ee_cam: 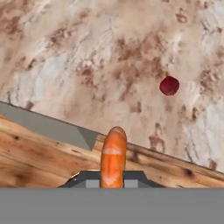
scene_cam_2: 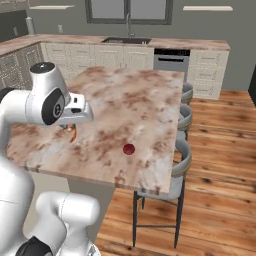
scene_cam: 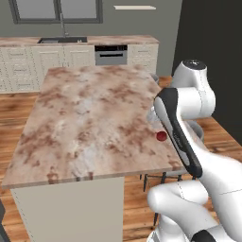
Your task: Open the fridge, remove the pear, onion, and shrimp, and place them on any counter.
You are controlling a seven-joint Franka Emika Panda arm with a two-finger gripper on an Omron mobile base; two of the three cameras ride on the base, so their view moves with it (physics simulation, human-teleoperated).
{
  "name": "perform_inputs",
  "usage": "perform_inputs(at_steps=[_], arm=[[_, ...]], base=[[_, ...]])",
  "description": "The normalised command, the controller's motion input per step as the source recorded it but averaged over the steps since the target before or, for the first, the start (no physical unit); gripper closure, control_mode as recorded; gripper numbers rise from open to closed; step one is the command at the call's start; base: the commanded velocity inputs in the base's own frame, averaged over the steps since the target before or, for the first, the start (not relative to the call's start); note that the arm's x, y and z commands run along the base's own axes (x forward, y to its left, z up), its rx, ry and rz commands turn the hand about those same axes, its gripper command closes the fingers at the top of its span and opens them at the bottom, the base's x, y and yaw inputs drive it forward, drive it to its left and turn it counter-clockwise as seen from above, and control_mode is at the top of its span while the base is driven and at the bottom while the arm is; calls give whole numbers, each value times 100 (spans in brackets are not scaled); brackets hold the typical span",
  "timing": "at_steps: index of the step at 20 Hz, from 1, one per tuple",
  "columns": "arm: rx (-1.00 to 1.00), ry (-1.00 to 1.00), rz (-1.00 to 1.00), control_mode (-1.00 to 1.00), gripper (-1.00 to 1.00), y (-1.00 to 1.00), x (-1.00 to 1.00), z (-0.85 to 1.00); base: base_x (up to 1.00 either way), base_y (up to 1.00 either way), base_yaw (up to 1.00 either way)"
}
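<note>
Marbled counter (scene_cam: 85, 113) already holding onion (scene_cam_2: 129, 148). Gripper (ee_cam: 113, 181) over near edge, jaws clamped on shrimp (ee_cam: 113, 157), ready for setting down. Pear unseen, presumably outstanding.

The table (scene_cam: 90, 118) is beige stone marbled with brown-red blotches. The onion (ee_cam: 169, 85) is dark red. The shrimp (ee_cam: 113, 157) is orange with a paler band. The floor (scene_cam_2: 220, 200) is warm brown wood planks; the far cabinets (scene_cam: 28, 61) are white.
</note>
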Motion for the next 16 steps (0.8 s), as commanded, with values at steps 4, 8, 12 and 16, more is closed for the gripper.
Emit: perform_inputs(at_steps=[4, 8, 12, 16], arm=[[-7, 0, 0, -100, 100, 0, 77, -78], [-9, 0, 0, -100, 100, 0, 71, -83], [-10, 0, 0, -100, 100, 0, 58, -79], [-8, 0, 0, -100, 100, 0, 56, -71]], base=[[0, 0, 0], [0, 0, 0], [0, 0, 0], [0, 0, 0]])
